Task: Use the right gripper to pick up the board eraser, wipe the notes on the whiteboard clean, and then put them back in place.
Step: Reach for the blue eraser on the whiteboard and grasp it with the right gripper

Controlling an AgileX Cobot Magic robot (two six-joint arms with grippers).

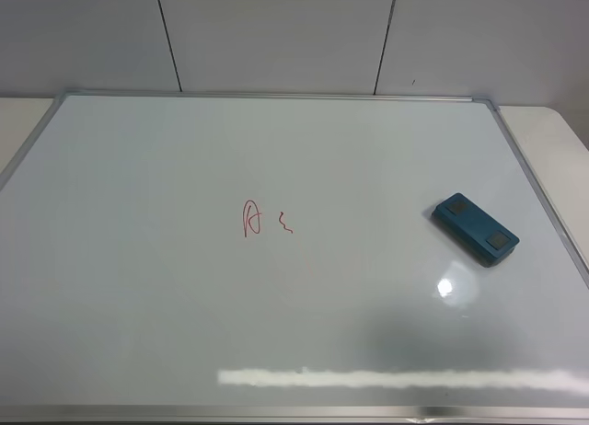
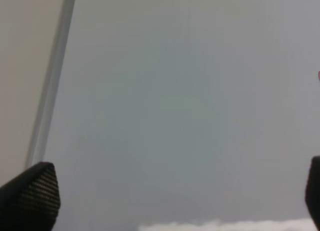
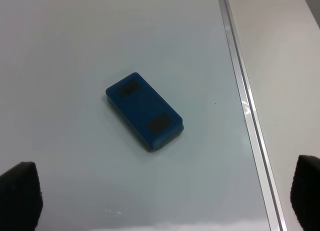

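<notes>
The board eraser [image 3: 144, 112], a teal-blue block with rounded corners and two dark grey square patches on top, lies flat on the whiteboard [image 3: 75, 51] ahead of my right jaws, which stand wide apart, with bare glossy board between us. The board's thin silver-grey metal frame [image 3: 240, 91] runs near the eraser on my outer jaw's side, with matte beige table [image 3: 290, 66] past it. The notes [image 1: 252, 219], thin red scribbles, sit well apart from the eraser, toward my left jaws, which are also spread wide over plain white board.
</notes>
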